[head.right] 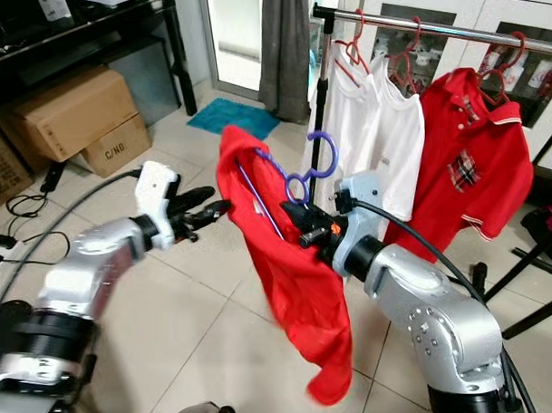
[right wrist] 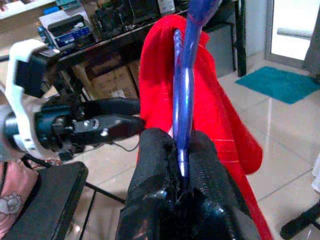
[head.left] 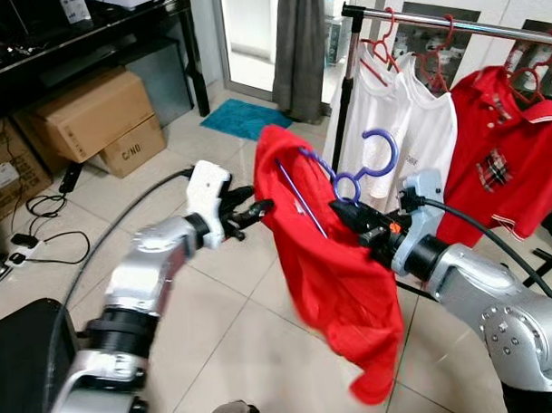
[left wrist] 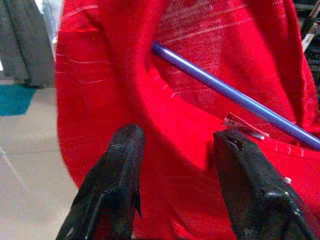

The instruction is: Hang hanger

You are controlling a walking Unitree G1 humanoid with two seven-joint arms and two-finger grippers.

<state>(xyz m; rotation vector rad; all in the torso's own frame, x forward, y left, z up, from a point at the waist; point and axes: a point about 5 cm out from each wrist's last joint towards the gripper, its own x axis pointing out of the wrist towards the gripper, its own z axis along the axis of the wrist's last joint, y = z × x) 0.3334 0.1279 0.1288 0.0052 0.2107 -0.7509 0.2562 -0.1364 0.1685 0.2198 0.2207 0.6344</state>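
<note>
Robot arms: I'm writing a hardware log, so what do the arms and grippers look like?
Both arms are silver metal with rounded, screw-studded joints. The left gripper has a white wrist housing and two long black fingers; the right gripper is black with an orange spot. A black cable loops to each wrist.

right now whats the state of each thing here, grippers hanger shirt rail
right gripper: shut on the purple hanger
purple hanger: held up short of the rail, not yet hung
red shirt: draped on the purple hanger, lopsided
left gripper: open, at the red shirt's edge
clothes rail: carries two white shirts and a red polo on red hangers
</note>
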